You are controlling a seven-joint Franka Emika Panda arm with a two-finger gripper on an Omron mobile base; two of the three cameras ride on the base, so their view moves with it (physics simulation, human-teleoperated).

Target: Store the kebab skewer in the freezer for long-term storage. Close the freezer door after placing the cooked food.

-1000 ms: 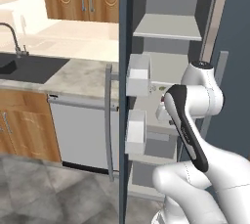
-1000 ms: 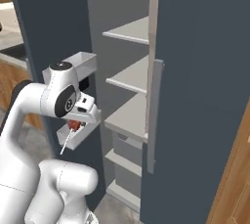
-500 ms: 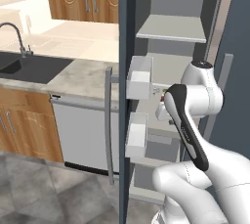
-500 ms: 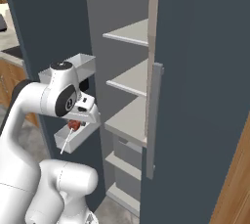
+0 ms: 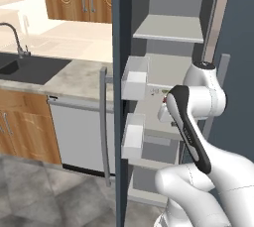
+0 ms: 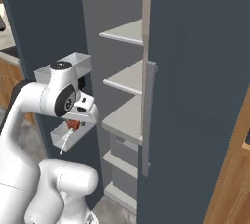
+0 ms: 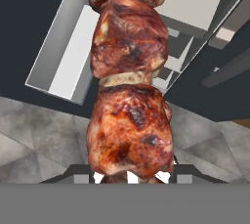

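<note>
Kebab skewer (image 7: 128, 86) sits clenched in the end effector (image 6: 73, 126), meat chunks at the grip and the pale stick slanting down, just in front of the open freezer (image 6: 128, 115). Freezer door (image 5: 117, 47) stands swung wide at the arm's left, its white bins (image 5: 135, 77) close beside the wrist. Grey shelves (image 6: 124, 32) lie nearly bare ahead. A closed matching door (image 6: 195, 96) borders the opening's right edge.
</note>
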